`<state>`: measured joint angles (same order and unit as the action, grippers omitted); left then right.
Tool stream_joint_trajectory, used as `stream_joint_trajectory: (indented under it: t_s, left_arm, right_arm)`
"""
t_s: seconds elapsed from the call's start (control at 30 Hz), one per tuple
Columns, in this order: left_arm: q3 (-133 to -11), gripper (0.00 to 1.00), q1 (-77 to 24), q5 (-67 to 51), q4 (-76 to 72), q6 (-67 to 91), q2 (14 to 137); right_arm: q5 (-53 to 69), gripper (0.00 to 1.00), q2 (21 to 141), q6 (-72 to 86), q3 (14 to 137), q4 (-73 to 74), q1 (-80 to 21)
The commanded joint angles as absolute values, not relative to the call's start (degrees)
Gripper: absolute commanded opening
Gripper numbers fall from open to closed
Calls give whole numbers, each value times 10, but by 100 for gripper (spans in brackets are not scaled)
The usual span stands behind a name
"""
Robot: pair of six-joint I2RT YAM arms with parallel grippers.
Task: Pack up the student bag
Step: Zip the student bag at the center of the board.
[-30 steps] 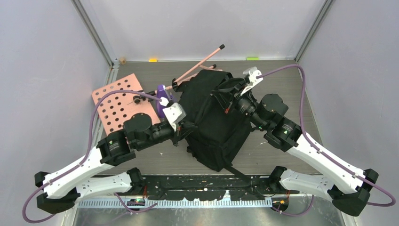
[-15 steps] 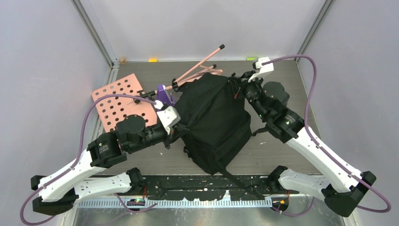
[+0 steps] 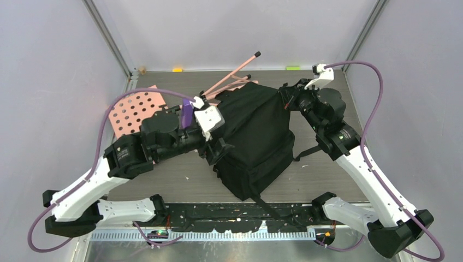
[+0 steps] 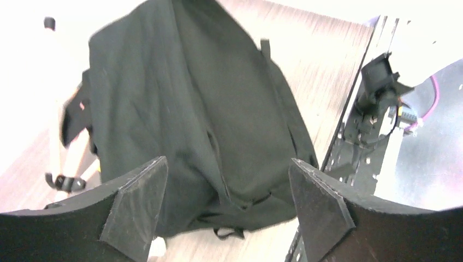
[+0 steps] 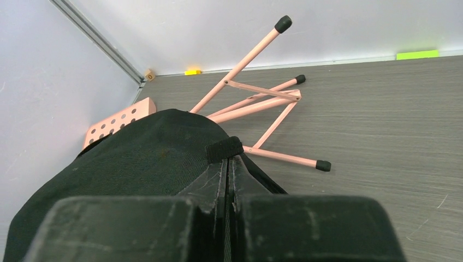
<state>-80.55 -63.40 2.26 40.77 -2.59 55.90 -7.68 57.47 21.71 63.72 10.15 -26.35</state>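
Left claw (image 4: 226,174): fingers spread wide, nothing between them, poised over the left side of the large black soft fabric backpack (image 3: 256,136). Right claw (image 5: 226,166): fingers pressed together, pinching the backpack's far top edge beside a short black webbing tab (image 5: 224,148). Backpack lies mid-table on the grey wood-grain tabletop (image 5: 382,109), between both arms, its far end drawn up toward the right claw. Pink metal folding stand with black-capped legs (image 5: 256,101) lies just behind it. Pink perforated board (image 3: 134,109) sits to the left, partly hidden by the left arm.
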Motion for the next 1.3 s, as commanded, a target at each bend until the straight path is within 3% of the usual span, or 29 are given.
stream_joint_trajectory:
  t_s: [0.0, 0.33, 0.63, 0.7, 0.8, 0.9, 1.27]
  left_arm:
    - [-903, 87, -637, 3, 403, -70, 602]
    - [-1096, 94, -613, 21, 453, -135, 804]
    - [-1102, 91, -554, 49, 363, -145, 893]
    - [-1100, 71, -547, 47, 353, -144, 899]
    - [-1085, 25, -547, 32, 341, -145, 896]
    - [-1060, 0, -547, 30, 325, -145, 879]
    - [-997, 0, -527, 70, 288, -149, 802]
  right_arm:
    - [-83, 0, 556, 235, 637, 69, -253]
    - [-67, 0, 556, 260, 626, 51, -253]
    - [-60, 0, 549, 264, 627, 55, -253]
    - [-61, 1, 547, 263, 626, 56, -254]
    - [-65, 1, 547, 262, 626, 59, -253]
    - [-80, 0, 546, 263, 625, 64, -253]
    - [-168, 0, 542, 326, 606, 114, -253]
